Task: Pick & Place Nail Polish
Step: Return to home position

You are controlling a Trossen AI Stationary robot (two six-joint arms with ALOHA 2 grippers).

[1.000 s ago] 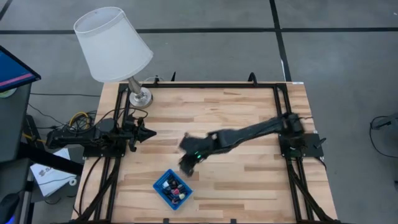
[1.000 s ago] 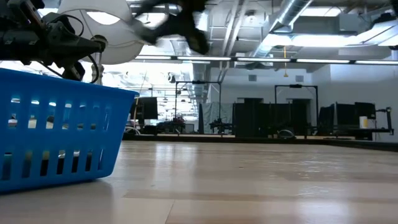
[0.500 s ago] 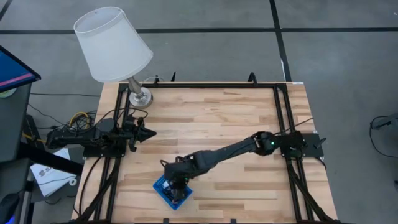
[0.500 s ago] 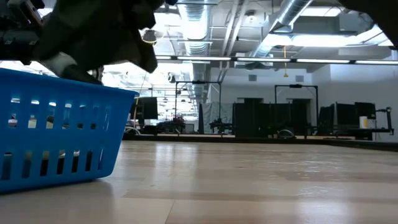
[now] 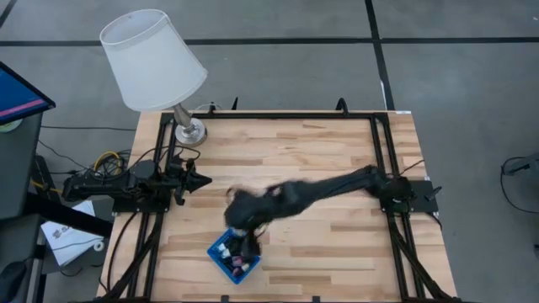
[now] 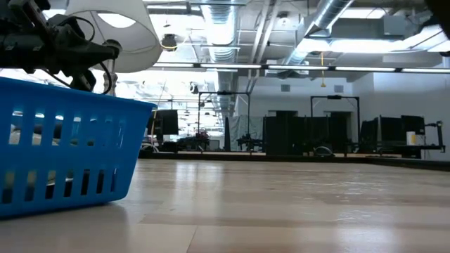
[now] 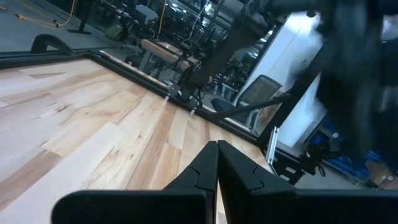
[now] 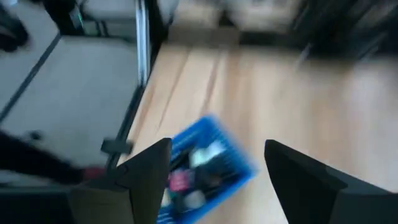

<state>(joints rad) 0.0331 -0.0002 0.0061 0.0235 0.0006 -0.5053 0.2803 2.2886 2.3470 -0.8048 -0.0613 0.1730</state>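
Nail polish bottles point(image 5: 237, 253) lie bunched together inside the blue bin point(image 5: 216, 250). The bin sits on your worktop point(image 5: 320, 143) close to the edge farthest from the lamp point(image 5: 152, 59), a little left of the middle. Among the bottles you can pick out dark caps, a pink one and a pale one. The others are too smeared to tell apart, and none lies loose on the wood around the bin.

Your right hand point(image 8: 217, 146) hangs above the bin, clear of its rim. The right arm reaches slantwise across the worktop from its base on the right side and shows as a dark smear in the high view. Its fingers point(image 8: 146, 171) are spread wide with nothing between them, and the bin and its bottles show below in the gap.

Your left hand point(image 7: 216, 163) lies at the left side of the worktop, pointing inward, well apart from the bin. Its two fingers are pressed together on nothing.

The lamp, with its white shade, stands at the far left corner. From the low view you see only the bin's slotted blue wall point(image 6: 63, 151), and the bottles cannot be made out through it.
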